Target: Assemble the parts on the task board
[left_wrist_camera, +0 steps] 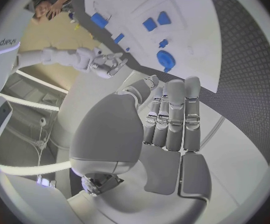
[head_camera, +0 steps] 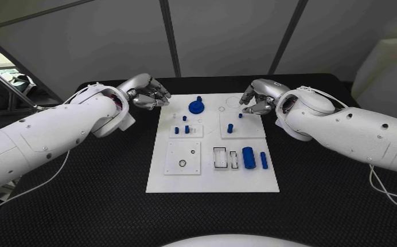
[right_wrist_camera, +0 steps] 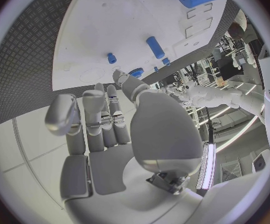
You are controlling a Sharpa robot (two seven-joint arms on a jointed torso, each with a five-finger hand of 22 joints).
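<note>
The task board (head_camera: 213, 144) lies in the middle of the black table (head_camera: 99, 201), a long white plate with several raised square panels on it. Near its far edge stands a round blue part (head_camera: 196, 107) with a small knob on top. On the panel just nearer sit two short blue pegs (head_camera: 182, 129), and on the panel beside it another small blue peg (head_camera: 230, 127) stands upright. Toward the near right of the board a thick blue cylinder (head_camera: 249, 158) lies beside a thinner blue rod (head_camera: 264, 160), both next to a white panel with two rectangular slots. The near left panel carries a small dark ring.

The left hand (head_camera: 146, 94) hovers just off the board's far left corner, holding nothing; in the left wrist view its fingers (left_wrist_camera: 175, 112) lie straight and pressed side by side, with the thumb set apart. The right hand (head_camera: 258, 97) hangs over the board's far right corner, also holding nothing; in the right wrist view its fingers (right_wrist_camera: 91, 117) are bent, the index finger set apart from the others, above the board, not touching any part.

Writing is scarce: lettering shows on a white housing at the rim of each wrist view, but it is too bent and small to read with certainty. No label can be made out on the board or the parts.
</note>
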